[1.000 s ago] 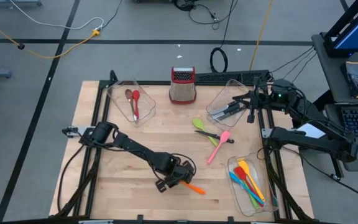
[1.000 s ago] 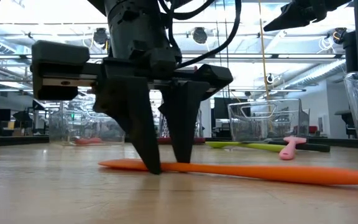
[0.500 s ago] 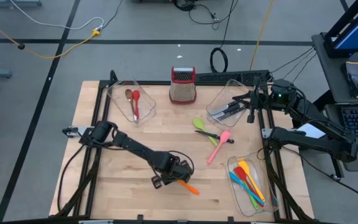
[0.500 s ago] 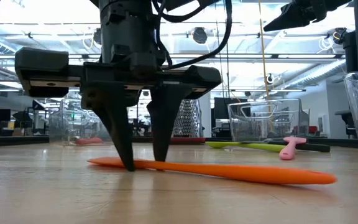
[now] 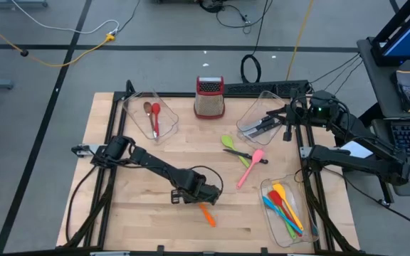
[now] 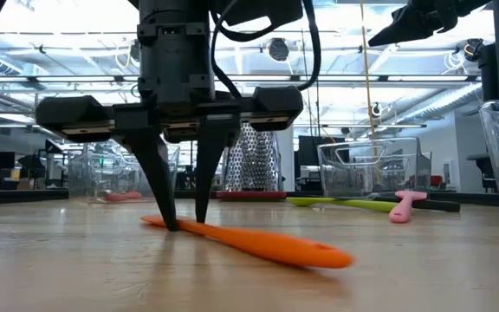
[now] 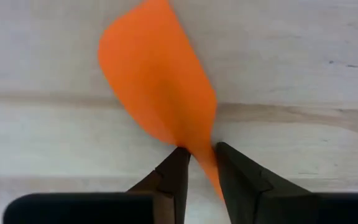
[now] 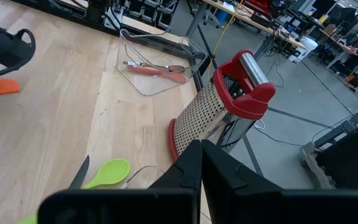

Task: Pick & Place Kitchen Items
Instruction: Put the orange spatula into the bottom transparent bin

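An orange spatula lies on the wooden table near its front middle. My left gripper stands over the spatula's far end, pointing down, part open around it; the low view shows the fingers at table level. The left wrist view shows the spatula's wide blade beyond the fingertips. A green spoon, a pink spatula and a black-handled utensil lie on the table at centre right. My right gripper hangs shut and empty at the back right, beside a bin of knives. My left gripper, part open, straddles the orange spatula's narrow neck, just behind the blade, with its two fingertips. The fingers come from above, pointing down, and lie across the spatula. The spatula lies low on the table, its handle end toward the near edge.
A steel grater with a red top stands at the back middle. A clear bin at the back left holds a red and a brown spoon. A clear bin at the near right holds several coloured utensils.
My left gripper has turned about its upright axis and gone a little toward the table's left and far edges, closing partway around the spatula. The spatula has swung about on the table: its handle end, which pointed right, now points toward the near edge.
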Controlling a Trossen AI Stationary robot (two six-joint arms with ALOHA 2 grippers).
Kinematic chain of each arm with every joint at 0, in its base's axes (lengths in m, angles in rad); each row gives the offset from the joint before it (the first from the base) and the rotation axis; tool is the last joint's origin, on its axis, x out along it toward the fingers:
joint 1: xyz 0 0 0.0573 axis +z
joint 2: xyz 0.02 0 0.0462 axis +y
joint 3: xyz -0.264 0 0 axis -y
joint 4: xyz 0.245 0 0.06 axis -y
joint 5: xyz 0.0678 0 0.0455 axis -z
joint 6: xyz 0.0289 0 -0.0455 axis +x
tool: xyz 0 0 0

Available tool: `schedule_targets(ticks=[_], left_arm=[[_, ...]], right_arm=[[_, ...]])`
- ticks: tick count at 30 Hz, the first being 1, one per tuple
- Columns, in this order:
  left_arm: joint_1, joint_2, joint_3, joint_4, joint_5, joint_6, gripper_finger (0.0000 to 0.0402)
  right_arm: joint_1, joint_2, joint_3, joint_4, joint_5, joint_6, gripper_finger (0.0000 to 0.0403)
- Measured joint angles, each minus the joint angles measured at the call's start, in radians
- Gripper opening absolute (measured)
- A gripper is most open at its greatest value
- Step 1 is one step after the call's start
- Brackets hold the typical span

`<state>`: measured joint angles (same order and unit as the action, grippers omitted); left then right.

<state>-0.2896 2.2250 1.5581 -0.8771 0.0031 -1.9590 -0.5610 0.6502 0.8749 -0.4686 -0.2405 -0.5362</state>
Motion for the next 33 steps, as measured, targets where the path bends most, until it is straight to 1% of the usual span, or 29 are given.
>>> schedule_targets(ticks=[5, 9, 12, 15, 17, 23, 33], left_arm=[[0.02, 0.0, 0.0, -0.009, -0.003, 0.178, 0.0087], [0.024, -0.008, 0.0, -0.015, 0.013, 0.248, 0.0087], [0.024, -0.022, -0.004, -0.018, 0.019, 0.245, 0.0088], [0.02, -0.053, -0.013, -0.033, -0.006, 0.208, 0.0088], [0.02, -0.072, -0.014, -0.053, -0.029, 0.171, 0.0088], [0.026, -0.106, -0.023, -0.083, -0.148, 0.095, 0.0088], [0.028, -0.109, -0.021, -0.037, -0.146, 0.065, 0.0088]], right_arm=[[0.0, 0.0, 0.0, 0.0, 0.0, 0.0, 0.0], [0.0, 0.0, 0.0, 0.0, 0.0, 0.004, 0.0], [0.0, 0.0, 0.0, 0.0, 0.0, 0.026, 0.0], [0.0, 0.002, 0.0, 0.0, 0.0, 0.029, 0.0], [0.0, 0.003, 0.0, 0.0, 0.0, 0.029, 0.0], [0.0, 0.011, 0.0, 0.0, 0.0, 0.028, 0.0], [0.0, 0.014, 0.0, 0.0, 0.0, 0.027, 0.0]])
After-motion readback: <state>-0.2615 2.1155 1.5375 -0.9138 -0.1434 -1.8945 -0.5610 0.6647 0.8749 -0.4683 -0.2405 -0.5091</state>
